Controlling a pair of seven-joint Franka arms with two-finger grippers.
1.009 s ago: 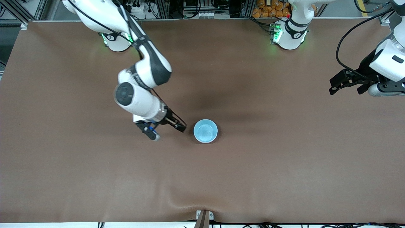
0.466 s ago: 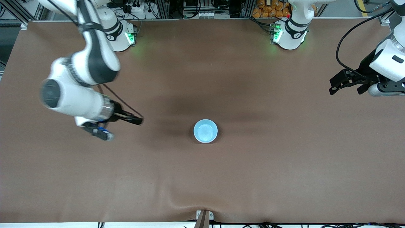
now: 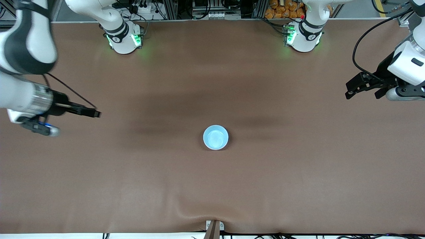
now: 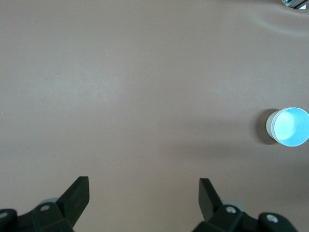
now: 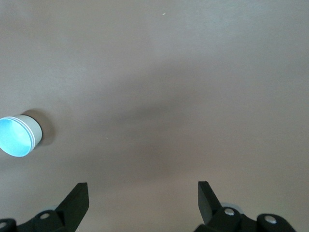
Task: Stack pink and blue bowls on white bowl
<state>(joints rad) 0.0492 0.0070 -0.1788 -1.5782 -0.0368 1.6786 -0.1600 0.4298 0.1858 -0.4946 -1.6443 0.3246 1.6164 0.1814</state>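
Centrally, blue bowl (image 3: 215,137) topmost (stacked), grippers apart

A robotics laboratory is shown. A wide counter (image 3: 212,186) is covered by a plain brown mat, and two white robot arm bases (image 3: 123,39) with green indicator lights are bolted along its far edge. Aluminium framing (image 3: 172,8), bundled black cables (image 3: 360,46) and power strips are seen just past that edge, beside a stack of orange packets (image 3: 282,10). A small metal bracket (image 3: 214,227) is fixed at the near edge. No household furnishings are seen; only test equipment is present.
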